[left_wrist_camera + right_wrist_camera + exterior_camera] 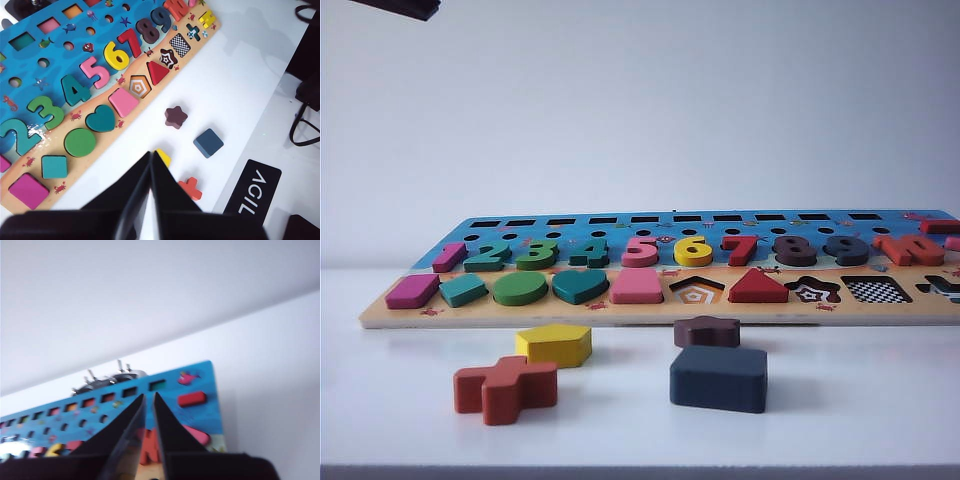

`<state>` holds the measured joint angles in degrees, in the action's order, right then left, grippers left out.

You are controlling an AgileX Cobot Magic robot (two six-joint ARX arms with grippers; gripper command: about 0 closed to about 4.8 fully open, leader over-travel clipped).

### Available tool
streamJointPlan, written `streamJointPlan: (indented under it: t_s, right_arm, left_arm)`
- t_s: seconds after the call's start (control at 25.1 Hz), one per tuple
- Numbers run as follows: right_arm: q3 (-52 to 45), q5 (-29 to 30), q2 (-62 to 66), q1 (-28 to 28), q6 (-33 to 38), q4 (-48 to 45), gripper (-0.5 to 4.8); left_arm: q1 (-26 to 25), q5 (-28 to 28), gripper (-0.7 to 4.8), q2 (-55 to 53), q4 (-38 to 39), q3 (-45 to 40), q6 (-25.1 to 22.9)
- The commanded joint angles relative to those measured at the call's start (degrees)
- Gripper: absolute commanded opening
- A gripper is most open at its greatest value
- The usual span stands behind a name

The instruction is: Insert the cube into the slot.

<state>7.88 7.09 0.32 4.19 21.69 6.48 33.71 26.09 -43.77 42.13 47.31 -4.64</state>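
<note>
The cube point(718, 378) is sitting nearest the exterior camera, flat on the white surface point(840, 420) in front of the puzzle board point(380, 315), with the brown star piece point(706, 331) just behind it; nothing is holding it. You are still in the approach step, since the cube is untouched and the slot point(876, 289), the checkerboard square near the right end of the board's front row, is lying empty. To the cube's left the yellow pentagon point(555, 343) and the red cross piece point(506, 387) are lying loose, well apart from it. Your left tool point(151, 165) is hanging above the surface with the cube point(208, 142) off to one side of its tips, jaws nearly together and gripping nothing. Your right tool point(148, 405) is pointing over the far end of the board, jaws only a narrow gap apart and carrying nothing. Next you are probably needing to spread one tool wide, bring it over the cube, and straddle two opposite flat sides, keeping clear of the star.
</note>
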Motion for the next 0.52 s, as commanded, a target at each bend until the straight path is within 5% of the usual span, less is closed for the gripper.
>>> streamJointPlan:
  t_s: [0.04,0.52]
  right_arm:
    - [4.98,4.11,-0.15,-0.07,0.31,3.06,0.55]
    - [19.69,23.23,2.10,-0.07,-2.08,16.98,1.10]
  left_arm:
    - [-0.37,0.85,0.10,-1.03,-2.08,0.33,0.15]
    - [-0.39,0.70,0.10,-2.12,-4.57,0.31,0.17]
